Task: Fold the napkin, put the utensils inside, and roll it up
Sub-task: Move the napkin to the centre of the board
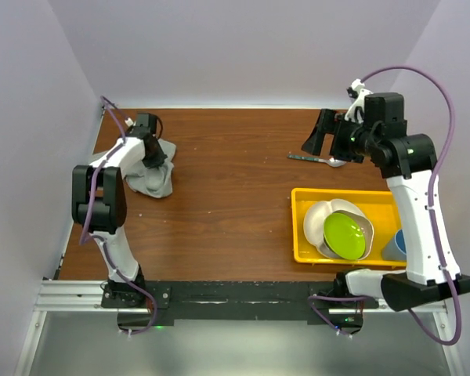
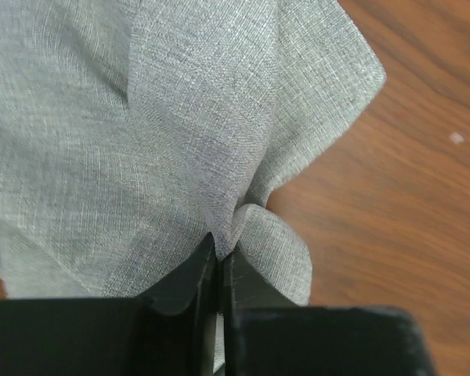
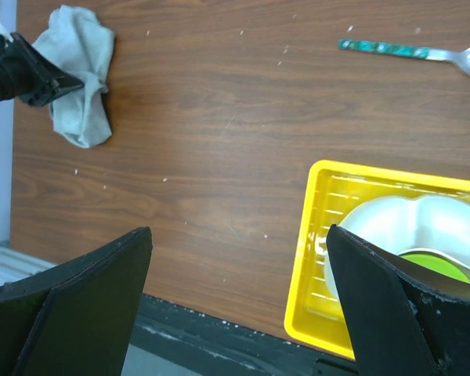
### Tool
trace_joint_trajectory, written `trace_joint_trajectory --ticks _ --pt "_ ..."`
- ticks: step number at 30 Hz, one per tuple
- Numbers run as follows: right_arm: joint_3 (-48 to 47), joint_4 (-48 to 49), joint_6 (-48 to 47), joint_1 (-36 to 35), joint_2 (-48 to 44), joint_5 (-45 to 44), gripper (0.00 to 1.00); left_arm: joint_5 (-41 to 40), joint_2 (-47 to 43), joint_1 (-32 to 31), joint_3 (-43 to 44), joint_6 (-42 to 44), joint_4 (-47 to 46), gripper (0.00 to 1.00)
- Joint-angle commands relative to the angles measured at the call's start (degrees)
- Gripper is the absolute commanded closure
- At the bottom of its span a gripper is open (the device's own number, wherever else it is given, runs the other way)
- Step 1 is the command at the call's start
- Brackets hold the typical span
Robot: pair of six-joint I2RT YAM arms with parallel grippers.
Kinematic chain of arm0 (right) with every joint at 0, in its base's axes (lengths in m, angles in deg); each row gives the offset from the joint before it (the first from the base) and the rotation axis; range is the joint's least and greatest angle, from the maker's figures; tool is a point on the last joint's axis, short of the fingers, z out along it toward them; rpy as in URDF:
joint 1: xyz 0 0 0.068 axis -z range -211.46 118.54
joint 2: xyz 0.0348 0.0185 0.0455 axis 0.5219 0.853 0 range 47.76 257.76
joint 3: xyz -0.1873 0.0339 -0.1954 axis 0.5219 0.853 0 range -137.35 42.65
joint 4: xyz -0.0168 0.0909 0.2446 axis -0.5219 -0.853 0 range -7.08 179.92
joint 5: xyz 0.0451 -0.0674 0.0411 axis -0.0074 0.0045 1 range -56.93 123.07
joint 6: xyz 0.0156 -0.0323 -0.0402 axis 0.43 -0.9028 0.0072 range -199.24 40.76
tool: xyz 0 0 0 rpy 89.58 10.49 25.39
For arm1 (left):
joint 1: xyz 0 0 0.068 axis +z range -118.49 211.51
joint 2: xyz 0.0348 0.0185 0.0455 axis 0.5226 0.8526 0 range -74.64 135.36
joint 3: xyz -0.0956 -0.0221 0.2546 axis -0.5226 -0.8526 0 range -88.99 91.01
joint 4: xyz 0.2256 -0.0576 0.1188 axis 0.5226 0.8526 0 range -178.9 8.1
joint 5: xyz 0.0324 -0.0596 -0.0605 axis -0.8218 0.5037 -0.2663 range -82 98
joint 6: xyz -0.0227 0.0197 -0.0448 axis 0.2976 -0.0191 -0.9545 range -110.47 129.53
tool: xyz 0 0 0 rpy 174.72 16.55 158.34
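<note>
We see two arms, the left arm [image 1: 110,196] and the right arm [image 1: 413,205]. Both have smooth white tubes and chunky black joints. A thin purple cable [image 1: 452,102] loops at 2 o'clock, and another purple cable [image 1: 113,116] sits at 10 o'clock. Our right gripper [image 3: 239,231] has two wide, dull black fingers [image 3: 78,305]. A tiny green light [image 1: 408,146] glows on the right arm.

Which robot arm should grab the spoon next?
Right, probably. The right gripper is open and hangs high above the table. The left gripper is far off on the other side, shut on the bunched napkin.
</note>
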Motion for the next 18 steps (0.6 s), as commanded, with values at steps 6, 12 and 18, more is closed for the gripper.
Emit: trace_joint_trajectory --ticks 6,12,18 --pt "2.0 11.7 3.4 -15.3 10.7 0.0 0.02 6.2 -25.1 -17.6 -17.0 -8.2 -1.4 1.00" --pt "3.4 20.6 0.6 -21.8 23.6 3.1 0.02 7.7 -46.6 -22.0 -33.2 -11.0 -0.4 0.63" --pt "4.9 26.7 -2.4 -21.9 33.8 8.2 0.02 3.4 -55.2 -22.0 -30.6 -10.1 5.5 0.00"
